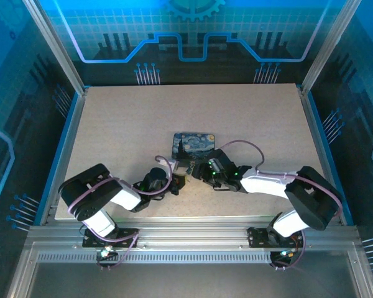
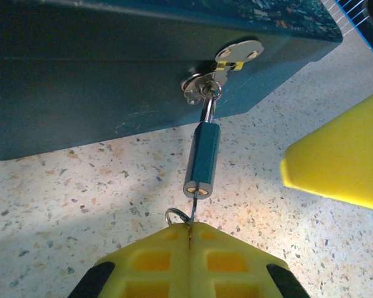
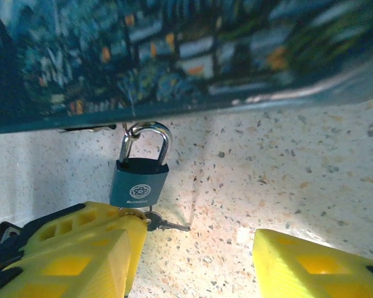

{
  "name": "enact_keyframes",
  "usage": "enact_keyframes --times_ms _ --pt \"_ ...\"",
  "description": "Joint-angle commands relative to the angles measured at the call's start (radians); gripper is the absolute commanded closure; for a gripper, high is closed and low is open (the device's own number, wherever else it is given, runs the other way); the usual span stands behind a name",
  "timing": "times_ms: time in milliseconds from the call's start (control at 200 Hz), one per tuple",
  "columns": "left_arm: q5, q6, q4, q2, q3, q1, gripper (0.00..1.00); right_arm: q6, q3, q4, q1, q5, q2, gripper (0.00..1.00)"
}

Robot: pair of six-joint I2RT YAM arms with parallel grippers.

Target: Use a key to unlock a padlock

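Pinching key [image 3: 166,225] in shut left pincer [image 2: 189,233], tip at keyway of padlock [image 2: 202,158] just ahead; right pincer [image 3: 196,249] agape, empty. Shackle [image 3: 148,126] closed; turn to come.

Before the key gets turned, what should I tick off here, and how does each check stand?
1. Grip: left gripper shut on the key: ok.
2. Aim: key in line with the bottom face of the padlock: ok.
3. Depth: key fully seated: cannot tell.
4. Brace: right gripper holding the padlock: not ok, it is open and apart from it.
5. Lock state: shackle closed, hung from the tin: ok.
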Motion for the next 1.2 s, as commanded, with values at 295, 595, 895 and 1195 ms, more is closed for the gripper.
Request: enact_keyframes --times_ms 295,595,895,1195 --pt "0.141 -0.09 0.14 0.025 -0.069 0.115 1.0 0.05 0.0 0.053 0.003 0.04 -0.003 0.5" --pt "0.387 -0.199 0.442 0.214 -0.071 0.227 1.0 0.036 -0.061 -0.032 -0.043 0.119 -0.154 0.49" --pt "0.412 -0.2 0.443 0.218 -0.058 0.228 1.0 0.008 -0.067 0.12 -0.041 0.018 -0.086 0.47" --pt "0.419 -0.315 0.442 0.21 -0.049 0.223 1.0 0.067 -0.06 0.302 -0.015 -0.07 0.061 0.66"
